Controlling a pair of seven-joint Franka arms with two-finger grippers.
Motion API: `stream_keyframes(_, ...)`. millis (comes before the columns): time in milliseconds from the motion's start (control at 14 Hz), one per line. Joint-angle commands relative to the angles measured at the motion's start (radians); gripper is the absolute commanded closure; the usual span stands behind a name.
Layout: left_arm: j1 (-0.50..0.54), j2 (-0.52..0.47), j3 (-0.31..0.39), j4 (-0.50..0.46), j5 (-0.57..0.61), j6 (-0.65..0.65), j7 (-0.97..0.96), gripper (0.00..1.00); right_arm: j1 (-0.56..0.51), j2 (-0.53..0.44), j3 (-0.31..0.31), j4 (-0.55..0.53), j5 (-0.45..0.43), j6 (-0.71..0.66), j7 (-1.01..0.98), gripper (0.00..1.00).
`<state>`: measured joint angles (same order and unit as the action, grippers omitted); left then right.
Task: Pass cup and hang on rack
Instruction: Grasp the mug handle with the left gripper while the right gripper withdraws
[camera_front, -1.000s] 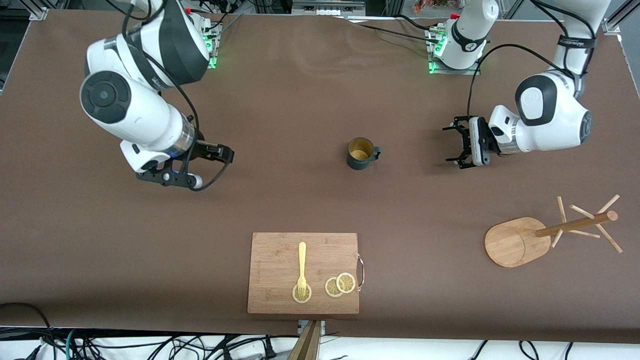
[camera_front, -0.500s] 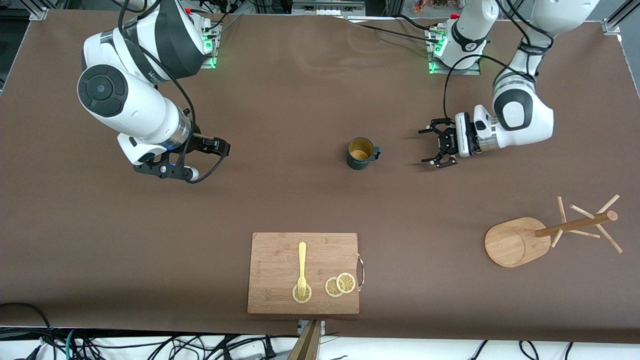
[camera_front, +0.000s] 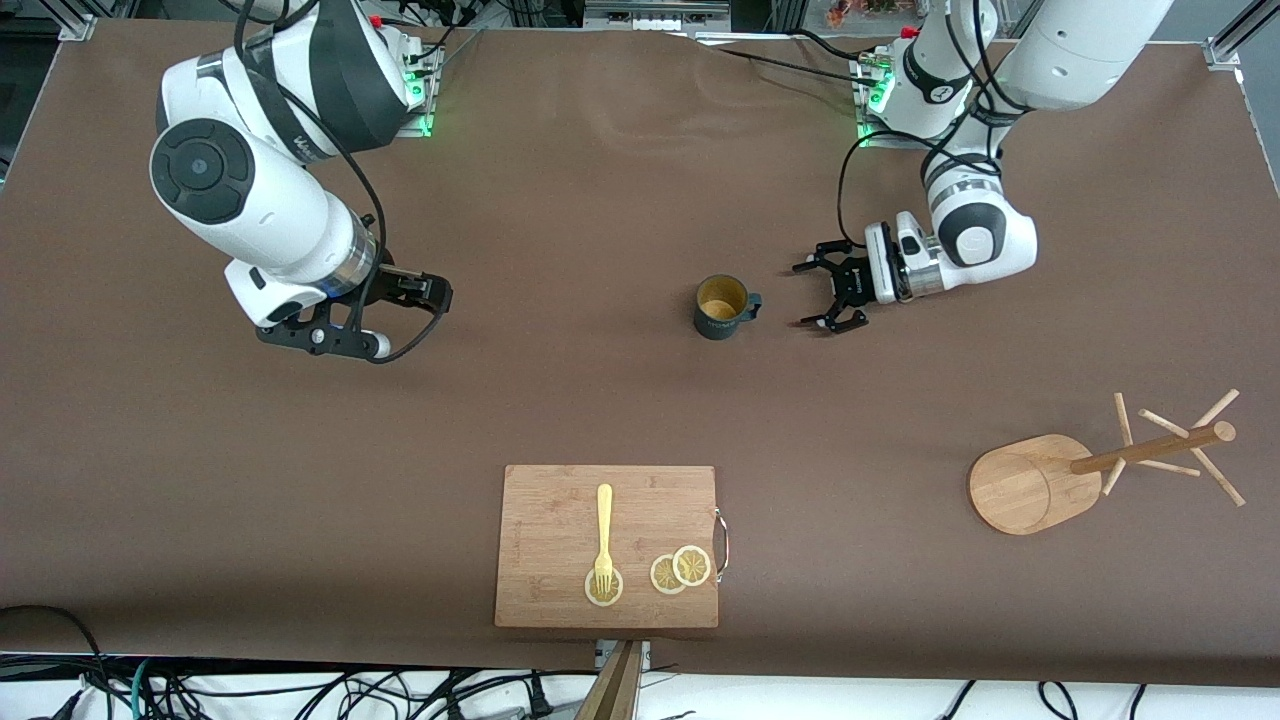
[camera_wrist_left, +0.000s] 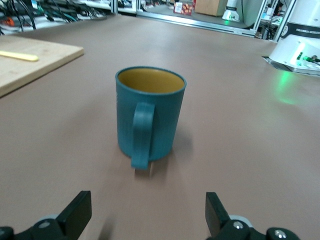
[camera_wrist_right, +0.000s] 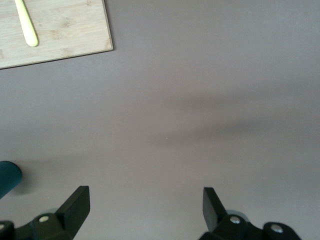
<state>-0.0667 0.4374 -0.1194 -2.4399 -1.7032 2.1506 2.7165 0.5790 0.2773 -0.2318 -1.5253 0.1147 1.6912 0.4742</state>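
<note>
**Cup standing free at mid-table, left gripper levelled at its handle**

The cup (camera_front: 722, 307) is standing upright on the brown table (camera_front: 600, 400), near the middle, with its loop handle turned toward the left arm's end. Nothing is touching it. In the left wrist view the cup (camera_wrist_left: 149, 114) is being framed squarely between the two fingertips (camera_wrist_left: 75, 214), handle facing the camera, its yellowish inside showing.

The left gripper (camera_front: 818, 295) is being held low and sideways just beside the cup, on the handle side, with a gap between them. Its jaws are spread wide apart and nothing is being held in them.

The right gripper (camera_front: 425, 295) is being kept over bare table toward the right arm's end, well apart from the cup. Its jaws are likewise spread apart, as seen in the right wrist view (camera_wrist_right: 145, 212), and nothing is being gripped. A sliver of the cup (camera_wrist_right: 7, 178) is showing at the edge of that view.

The rack (camera_front: 1090, 468) is standing toward the left arm's end of the table, nearer to the front camera than the cup, with no cup on its pegs.

A wooden cutting board (camera_front: 560, 590) is lying nearer to the front camera than the cup, at the table's edge. On it are being carried a yellow fork (camera_front: 604, 535) and lemon slices (camera_front: 681, 569).
</note>
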Motion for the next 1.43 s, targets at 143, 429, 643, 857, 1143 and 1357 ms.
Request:
stream_keyframes(143,-0.036,0.029,-0.042,0.030,-0.141,0.025,0.097,0.00,0.025,-0.059,0.031,-0.024,-0.027,0.006,-0.032,0.00)
stream_keyframes(429,-0.044,0.053,-0.043,0.056,-0.185,0.026,0.135,0.00,0.025,-0.087,0.048,-0.027,-0.130,-0.033,-0.034,0.00)
stream_keyframes(643,-0.076,0.073,-0.045,0.078,-0.229,0.028,0.144,0.00,0.016,-0.084,0.007,-0.033,-0.144,-0.034,-0.112,0.00)
stream_keyframes(857,-0.088,0.083,-0.045,0.091,-0.239,0.028,0.146,0.00,0.016,-0.101,-0.088,-0.042,-0.067,-0.051,-0.231,0.00)
stream_keyframes(1143,-0.096,0.089,-0.043,0.093,-0.240,0.026,0.144,0.00,0.016,-0.196,-0.168,-0.042,-0.058,-0.155,-0.353,0.00)
stream_keyframes(1357,-0.108,0.089,-0.046,0.091,-0.239,0.026,0.147,0.26,0.019,-0.237,-0.164,-0.047,-0.058,-0.176,-0.339,0.00)
